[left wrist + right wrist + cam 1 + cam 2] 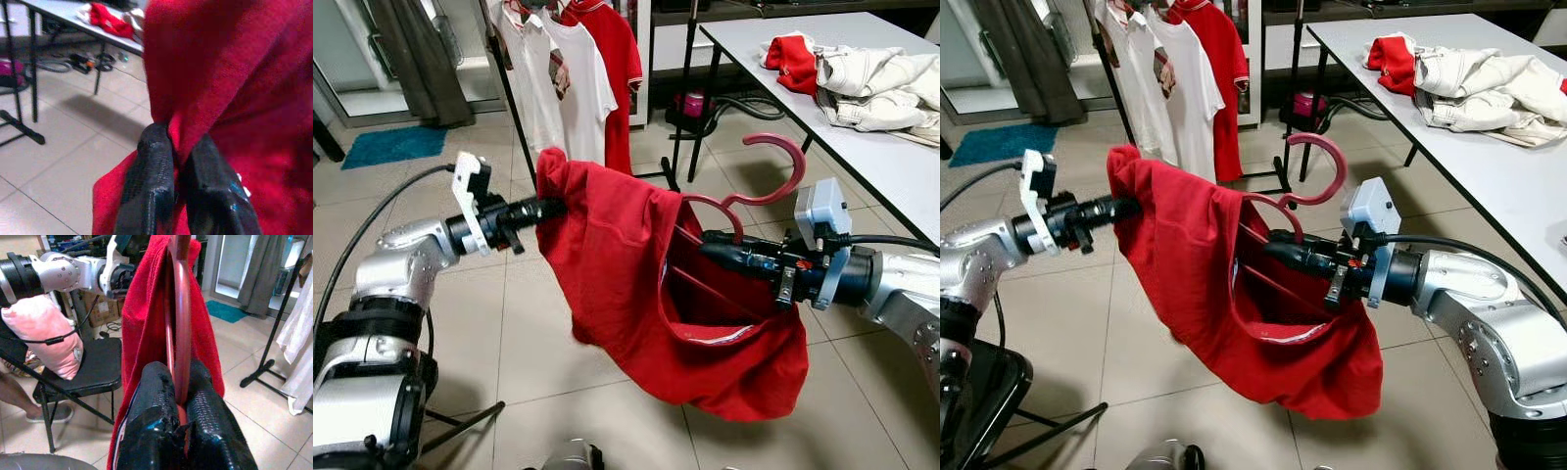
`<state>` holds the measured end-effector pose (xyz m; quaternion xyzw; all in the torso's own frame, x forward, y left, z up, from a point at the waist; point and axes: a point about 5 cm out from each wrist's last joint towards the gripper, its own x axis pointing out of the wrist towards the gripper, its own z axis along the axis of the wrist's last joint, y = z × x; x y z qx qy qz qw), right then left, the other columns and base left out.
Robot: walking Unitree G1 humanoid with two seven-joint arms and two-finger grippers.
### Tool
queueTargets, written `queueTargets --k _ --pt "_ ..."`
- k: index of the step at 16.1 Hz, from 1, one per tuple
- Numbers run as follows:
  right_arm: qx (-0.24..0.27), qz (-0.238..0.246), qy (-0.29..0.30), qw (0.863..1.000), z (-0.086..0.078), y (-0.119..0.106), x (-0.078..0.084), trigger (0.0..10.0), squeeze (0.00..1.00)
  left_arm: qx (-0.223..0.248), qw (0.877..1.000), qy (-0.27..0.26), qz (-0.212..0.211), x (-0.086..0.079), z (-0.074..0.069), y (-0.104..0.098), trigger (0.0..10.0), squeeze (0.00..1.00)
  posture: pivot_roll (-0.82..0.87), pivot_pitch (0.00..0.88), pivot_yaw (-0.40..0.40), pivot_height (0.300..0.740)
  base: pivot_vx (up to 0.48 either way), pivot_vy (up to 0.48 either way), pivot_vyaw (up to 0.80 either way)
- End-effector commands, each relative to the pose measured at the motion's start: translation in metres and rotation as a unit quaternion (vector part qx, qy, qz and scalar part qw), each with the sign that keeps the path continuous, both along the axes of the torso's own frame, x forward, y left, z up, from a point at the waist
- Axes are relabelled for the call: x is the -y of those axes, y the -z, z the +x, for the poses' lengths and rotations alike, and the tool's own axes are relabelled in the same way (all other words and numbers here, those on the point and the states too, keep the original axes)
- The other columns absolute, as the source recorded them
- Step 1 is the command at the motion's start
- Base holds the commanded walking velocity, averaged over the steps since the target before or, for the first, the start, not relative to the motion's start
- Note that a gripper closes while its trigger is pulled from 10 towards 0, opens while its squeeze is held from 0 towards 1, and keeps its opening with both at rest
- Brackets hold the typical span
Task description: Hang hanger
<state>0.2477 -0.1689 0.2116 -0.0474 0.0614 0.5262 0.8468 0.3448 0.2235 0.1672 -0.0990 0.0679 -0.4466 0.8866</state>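
Left gripper (178, 161): fingers clamped on red shirt (626, 284) shoulder fold, held mid-air above floor. Right gripper (178, 404): pinched on red hanger (759, 181) inside shirt, hook upward. Garment rack (524, 127) beyond, shirts hung. Tabletop (891, 157): piled clothes. Right wrist view adds black chair (93, 367), pink pillow (44, 333).

Both arms are silver with rounded metal shells and black joint rings; each gripper, left gripper (548, 209) and right gripper (713, 243), has 2 long black textured fingers. White camera blocks sit on the wrists, black cables looping off them, small red marks at right
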Motion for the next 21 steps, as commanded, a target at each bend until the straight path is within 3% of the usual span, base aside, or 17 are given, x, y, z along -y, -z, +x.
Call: queueTargets --k 1,4,7,8,10,13,16,17,18,19,20,21 --pt "0.011 0.004 -0.006 1.0 -0.002 -0.006 0.0 10.0 0.0 0.013 0.999 -0.031 0.0 -0.005 0.005 -0.006 0.0 0.0 0.03 0.019 0.072 0.74 0.0 0.0 0.0" --pt "0.01 0.003 -0.006 1.0 -0.002 -0.006 -0.001 10.0 0.0 0.017 0.998 -0.066 -0.005 -0.009 0.008 -0.006 0.0 0.0 0.03 0.02 0.072 0.74 0.0 0.0 0.0" --pt "0.009 0.001 -0.004 1.0 -0.002 -0.005 0.0 10.0 0.0 0.022 0.993 -0.113 -0.036 -0.015 0.013 -0.011 0.0 0.0 0.03 0.021 0.074 0.74 0.0 0.0 0.0" --pt "0.008 0.0 -0.003 1.0 -0.002 -0.005 0.0 10.0 0.0 0.023 0.983 -0.167 -0.071 -0.024 0.017 -0.014 0.0 0.0 0.03 0.021 0.074 0.74 0.0 0.0 0.0" --pt "0.006 0.0 -0.002 1.0 -0.003 -0.004 0.001 10.0 0.0 0.021 0.969 -0.227 -0.092 -0.035 0.019 -0.013 0.0 0.0 0.03 0.023 0.074 0.74 0.0 0.0 0.0" --pt "0.002 -0.005 -0.004 1.0 -0.003 -0.003 0.0 10.0 0.0 0.009 0.957 -0.28 -0.081 -0.042 0.019 -0.006 0.0 0.0 0.04 0.025 0.072 0.74 0.0 0.0 0.0" --pt "-0.001 -0.01 -0.005 1.0 -0.002 -0.001 0.0 10.0 0.0 -0.001 0.947 -0.318 -0.04 -0.042 0.02 0.003 0.0 0.0 0.04 0.025 0.07 0.74 0.0 0.0 0.0" --pt "-0.002 -0.012 -0.003 1.0 -0.002 -0.001 0.0 10.0 0.0 0.005 0.953 -0.301 -0.03 -0.037 0.02 0.003 0.0 0.0 0.04 0.025 0.07 0.74 0.0 0.0 0.0" --pt "-0.002 -0.013 -0.002 1.0 -0.002 0.0 0.0 10.0 0.0 0.025 0.97 -0.236 -0.046 -0.025 0.016 -0.001 2.3 0.0 0.04 0.025 0.07 0.74 0.0 0.0 0.0" --pt "-0.003 -0.014 -0.002 1.0 -0.002 0.0 0.0 10.0 0.0 0.028 0.978 -0.194 -0.069 -0.017 0.014 -0.004 10.0 0.0 0.04 0.025 0.07 0.74 0.0 0.0 0.0" --pt "-0.003 -0.018 0.0 1.0 -0.001 0.0 0.0 10.0 0.0 0.047 0.989 -0.121 -0.075 -0.005 0.006 -0.009 10.0 0.0 0.04 0.025 0.07 0.74 0.0 0.0 0.0" --pt "-0.004 -0.019 0.001 1.0 -0.001 0.001 0.0 10.0 0.0 0.055 0.993 -0.083 -0.062 0.0 0.001 -0.01 10.0 1.0 0.03 0.021 0.071 0.74 0.0 0.0 0.0"
